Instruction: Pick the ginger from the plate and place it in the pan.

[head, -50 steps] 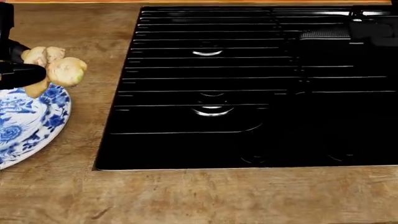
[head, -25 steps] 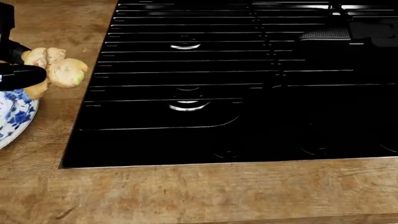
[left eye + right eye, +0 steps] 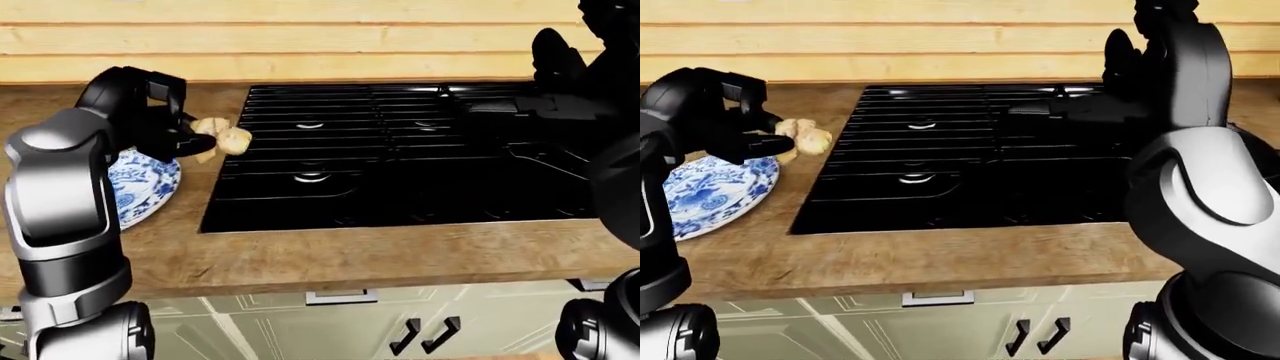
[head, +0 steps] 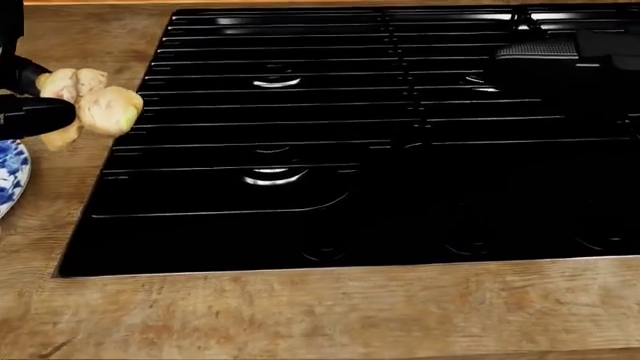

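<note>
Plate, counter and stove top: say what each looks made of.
Plate: looks like glazed ceramic, going by the dense blue pattern on white.
Counter: looks like matte wood, brown with visible grain and dark knots.
Stove top: looks like glossy black metal or glass, hard to say which; thin highlights trace its grate bars.

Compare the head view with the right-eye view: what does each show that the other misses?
Only the head view: a close look down on the ginger between the left hand's dark fingers, with just a sliver of the blue-and-white plate.

Only the right-eye view: most of that plate, the wooden wall, the cabinet drawers below the counter, and the raised right arm, whose hand cannot be read.

Both: the black stove, the wooden counter, and the ginger held at the stove's left edge. No pan is clearly discernible.
</note>
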Available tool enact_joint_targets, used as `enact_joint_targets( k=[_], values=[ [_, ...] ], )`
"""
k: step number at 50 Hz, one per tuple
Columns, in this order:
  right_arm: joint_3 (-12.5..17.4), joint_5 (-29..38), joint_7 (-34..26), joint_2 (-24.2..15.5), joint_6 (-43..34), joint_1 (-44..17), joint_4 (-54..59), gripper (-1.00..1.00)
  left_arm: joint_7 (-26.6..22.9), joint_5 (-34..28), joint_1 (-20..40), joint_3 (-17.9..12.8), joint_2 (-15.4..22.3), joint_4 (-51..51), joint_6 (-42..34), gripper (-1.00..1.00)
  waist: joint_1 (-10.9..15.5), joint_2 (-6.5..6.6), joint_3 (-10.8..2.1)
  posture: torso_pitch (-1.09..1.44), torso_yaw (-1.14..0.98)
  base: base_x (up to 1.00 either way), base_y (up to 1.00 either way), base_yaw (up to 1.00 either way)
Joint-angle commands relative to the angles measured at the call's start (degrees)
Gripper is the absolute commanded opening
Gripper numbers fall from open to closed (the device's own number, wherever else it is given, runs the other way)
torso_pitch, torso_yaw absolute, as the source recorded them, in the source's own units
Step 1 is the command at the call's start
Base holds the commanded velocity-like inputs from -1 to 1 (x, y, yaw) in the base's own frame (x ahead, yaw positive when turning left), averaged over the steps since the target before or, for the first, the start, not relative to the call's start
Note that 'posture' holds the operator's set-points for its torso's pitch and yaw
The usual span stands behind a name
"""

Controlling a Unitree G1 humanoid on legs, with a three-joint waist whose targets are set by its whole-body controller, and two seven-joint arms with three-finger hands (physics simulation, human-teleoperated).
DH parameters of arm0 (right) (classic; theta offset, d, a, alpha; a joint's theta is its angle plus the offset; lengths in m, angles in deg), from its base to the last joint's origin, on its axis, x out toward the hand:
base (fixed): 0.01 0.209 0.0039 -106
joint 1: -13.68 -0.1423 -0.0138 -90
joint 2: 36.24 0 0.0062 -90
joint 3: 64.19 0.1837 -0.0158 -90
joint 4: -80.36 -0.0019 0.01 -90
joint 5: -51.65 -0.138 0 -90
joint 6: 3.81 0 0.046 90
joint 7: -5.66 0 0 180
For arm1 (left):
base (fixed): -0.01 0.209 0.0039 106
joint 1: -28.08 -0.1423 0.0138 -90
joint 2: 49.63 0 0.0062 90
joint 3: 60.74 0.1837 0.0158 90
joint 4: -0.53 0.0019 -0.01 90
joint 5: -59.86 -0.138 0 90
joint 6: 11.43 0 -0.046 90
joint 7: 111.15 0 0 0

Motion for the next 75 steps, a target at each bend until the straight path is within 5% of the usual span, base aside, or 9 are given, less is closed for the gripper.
enact_joint_targets(
  k=[1,13,21,26,39,48,53,66,75],
  values=[
    [0.62,0.29,0.23,-0.76,1.3,-1.62,-0.5,1.0,0.36,0.14,1.57,-0.56,0.8,-1.13,1.33,-1.0,0.38,-1.34,-1.16,0.0,0.0,0.0,-0.22,0.0],
    [0.54,-0.08,0.49,-1.0,1.51,-1.49,-0.66,1.0,0.42,0.21,1.21,-0.61,0.89,-1.75,0.94,-1.0,0.06,5.54,-1.94,0.0,0.0,0.0,-0.25,0.0],
    [0.55,-0.04,0.42,-1.18,1.57,-1.41,-0.55,1.0,0.42,0.29,1.06,-0.7,0.9,-1.78,1.01,-1.0,0.23,3.77,-1.5,0.0,0.0,0.0,-0.25,0.0],
    [0.64,-0.25,0.55,-1.24,1.55,-1.26,-0.65,1.0,0.44,0.28,0.91,-0.67,0.88,-1.63,1.26,-1.0,0.72,-2.46,-2.11,0.0,0.0,0.0,-0.25,0.0],
    [0.36,0.1,0.37,-1.23,1.81,-1.22,-0.4,1.0,0.31,0.15,1.35,-0.35,0.84,-2.03,0.63,-1.0,0.41,5.56,-1.31,0.0,0.0,0.0,-0.25,0.0],
    [0.63,0.07,0.37,-1.09,1.3,-1.51,-0.5,1.0,0.49,0.25,1.11,-0.75,0.66,-1.5,1.48,-1.0,0.34,3.3,-1.36,0.0,0.0,0.0,-0.25,0.0],
    [0.63,-0.04,0.44,-1.21,1.38,-1.53,-0.43,1.0,0.55,0.25,1.17,-0.51,0.62,-1.83,1.0,-1.0,0.76,-2.46,-2.1,0.0,0.0,0.0,-0.25,0.0],
    [0.51,0.01,0.38,-1.41,1.74,-1.37,-0.3,1.0,0.99,1.02,1.03,-1.1,0.9,-1.91,1.0,-1.0,0.4,6.91,-1.9,0.0,0.0,0.0,-0.25,0.0],
    [0.65,-0.3,0.55,-1.48,1.71,-1.25,-0.46,1.0,1.22,1.62,0.8,-1.38,1.22,-2.45,0.78,-1.0,0.37,2.76,-1.21,0.0,0.0,0.0,-0.25,0.0]
  ],
)
